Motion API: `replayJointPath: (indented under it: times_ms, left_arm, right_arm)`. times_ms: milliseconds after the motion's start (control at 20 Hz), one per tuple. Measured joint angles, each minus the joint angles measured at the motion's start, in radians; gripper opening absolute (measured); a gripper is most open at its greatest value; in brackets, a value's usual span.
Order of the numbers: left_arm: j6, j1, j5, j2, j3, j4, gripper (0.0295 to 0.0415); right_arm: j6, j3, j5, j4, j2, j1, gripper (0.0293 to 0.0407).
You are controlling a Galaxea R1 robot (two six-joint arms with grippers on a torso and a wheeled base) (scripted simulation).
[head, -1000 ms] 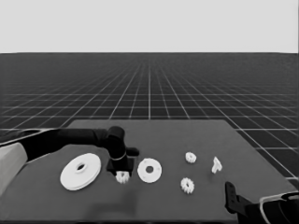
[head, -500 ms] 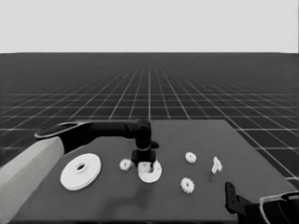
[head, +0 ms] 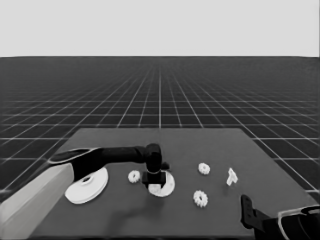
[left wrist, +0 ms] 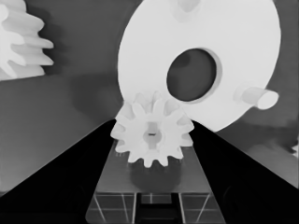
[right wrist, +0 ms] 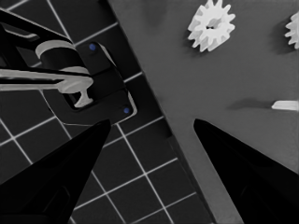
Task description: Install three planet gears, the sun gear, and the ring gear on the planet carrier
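Head view: left arm reaches in from the left across the table (head: 210, 145), its gripper (head: 154, 181) sitting right over the smaller round part (head: 165, 186), mid-table. The larger round part (head: 89, 186) lies flat to the left, partly under the arm's pale section. One gear (head: 134, 176) sits between the two round parts, just beside the gripper. Two more gears to the right: one (head: 203, 168) farther back, one (head: 200, 198) nearer the front edge, apart from each other. A thin white piece (head: 231, 176) lies farther right, clear of the gears. Right arm parked at the lower right corner, its gripper (head: 246, 212) just over the table's front right end.

Left wrist view: the left gripper (left wrist: 152, 140) has a gear (left wrist: 152, 136) pinched between its two fingers (left wrist: 70, 177), closed on it w/ teeth showing both sides. Gear overlaps the rim of the smaller round part (left wrist: 201, 56), which shows its centre hole & two short pegs; can't tell if gear touches it yet. Another gear (left wrist: 21, 39) shows at the pic's edge.

Right wrist view: right gripper (right wrist: 152, 126) fingers (right wrist: 243, 163) spread wide, nothing between them, hanging over the table corner & floor grid. A gear (right wrist: 212, 25) lies near, a second (right wrist: 293, 29) cut by the edge, plus the thin white piece (right wrist: 285, 105). Dark machinery (right wrist: 88, 88) w/ blue lights sits off the table.
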Motion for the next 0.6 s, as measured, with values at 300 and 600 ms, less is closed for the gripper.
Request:
replayJointPath:
  times_ms: [300,600]
  left_arm:
    - [0.000,0.001,0.000,0.000,-0.001,0.001,0.0385]
    - [-0.054,-0.105,0.028,-0.016,0.077,-0.104,0.0385]
  right_arm:
    - [0.000,0.000,0.000,0.000,0.000,0.000,0.0385]
    - [0.000,0.000,0.000,0.000,0.000,0.000,0.0385]
